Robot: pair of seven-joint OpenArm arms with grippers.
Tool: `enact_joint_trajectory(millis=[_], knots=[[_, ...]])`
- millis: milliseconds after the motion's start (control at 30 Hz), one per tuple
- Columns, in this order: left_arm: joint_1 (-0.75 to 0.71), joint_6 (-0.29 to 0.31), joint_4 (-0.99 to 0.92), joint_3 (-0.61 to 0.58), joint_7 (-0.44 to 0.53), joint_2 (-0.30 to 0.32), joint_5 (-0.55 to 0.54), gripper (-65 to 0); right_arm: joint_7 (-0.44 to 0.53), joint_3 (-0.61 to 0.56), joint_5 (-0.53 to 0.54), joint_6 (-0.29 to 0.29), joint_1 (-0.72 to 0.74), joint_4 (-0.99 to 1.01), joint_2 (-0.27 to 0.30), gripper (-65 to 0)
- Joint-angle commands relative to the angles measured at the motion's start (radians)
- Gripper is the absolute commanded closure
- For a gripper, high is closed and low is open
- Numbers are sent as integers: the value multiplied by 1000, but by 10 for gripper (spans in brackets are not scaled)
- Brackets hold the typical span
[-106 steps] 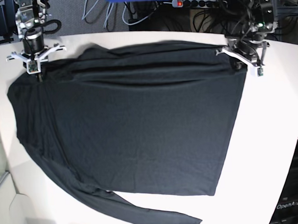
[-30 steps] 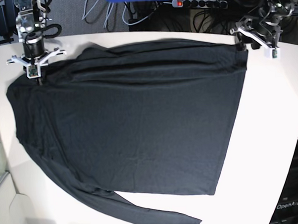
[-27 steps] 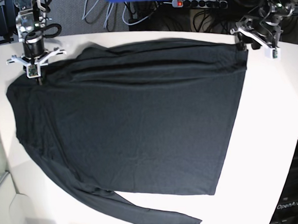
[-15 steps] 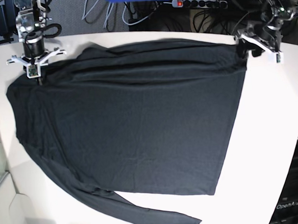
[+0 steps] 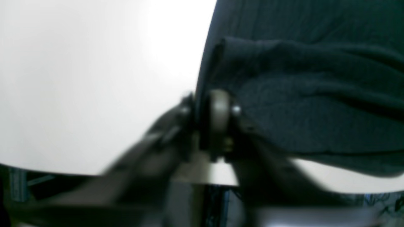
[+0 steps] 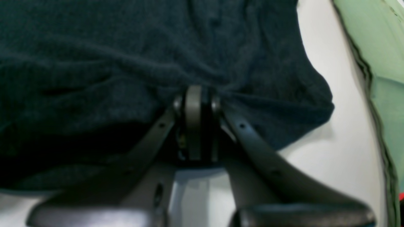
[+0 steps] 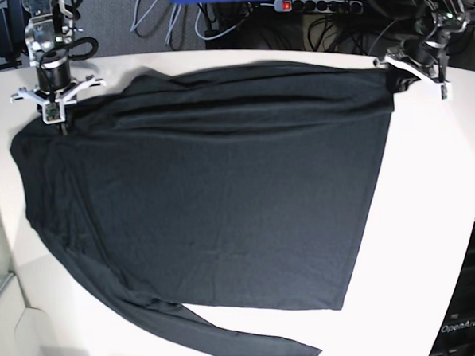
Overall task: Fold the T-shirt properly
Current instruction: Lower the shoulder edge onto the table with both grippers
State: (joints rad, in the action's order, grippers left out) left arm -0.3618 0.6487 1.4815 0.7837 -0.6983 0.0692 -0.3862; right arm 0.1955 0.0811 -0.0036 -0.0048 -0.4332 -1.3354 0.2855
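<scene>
Both arms reach down at the far corners. The left gripper and right gripper each pinch the T-shirt; the left wrist view is blurry.

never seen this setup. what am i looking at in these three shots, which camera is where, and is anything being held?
It is a two-armed robot at a white table, set to fold a black long-sleeved T-shirt that lies on it with its far sleeve folded over the body.

The wide shot looks down on the whole table from above. The other two come from cameras mounted on each arm's wrist, looking along its tool, so the dark struts in the foreground are the tool itself.

The left tool is at the shirt's far corner on the right of the wide shot. Its wrist view shows it shut on the shirt's edge, though that picture is blurred. The right tool is at the opposite far corner, and its wrist view shows it pinching a bunch of fabric.

So both tools hold the shirt's far edge.
</scene>
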Motion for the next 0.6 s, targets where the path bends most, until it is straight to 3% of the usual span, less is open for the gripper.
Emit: enact_joint_trajectory(millis=[0, 333, 567], knots=[[-13, -10, -6, -4, -76, -2, 56, 0, -104, -7, -5, 18, -19, 15, 2, -27], [-12, -10, 15, 4, -71, -4, 45, 0, -104, -7, -5, 18, -19, 12, 2, -27], [8, -10, 130, 0, -76, -47, 45, 0, -103, -7, -5, 18, -16, 10, 2, -28]])
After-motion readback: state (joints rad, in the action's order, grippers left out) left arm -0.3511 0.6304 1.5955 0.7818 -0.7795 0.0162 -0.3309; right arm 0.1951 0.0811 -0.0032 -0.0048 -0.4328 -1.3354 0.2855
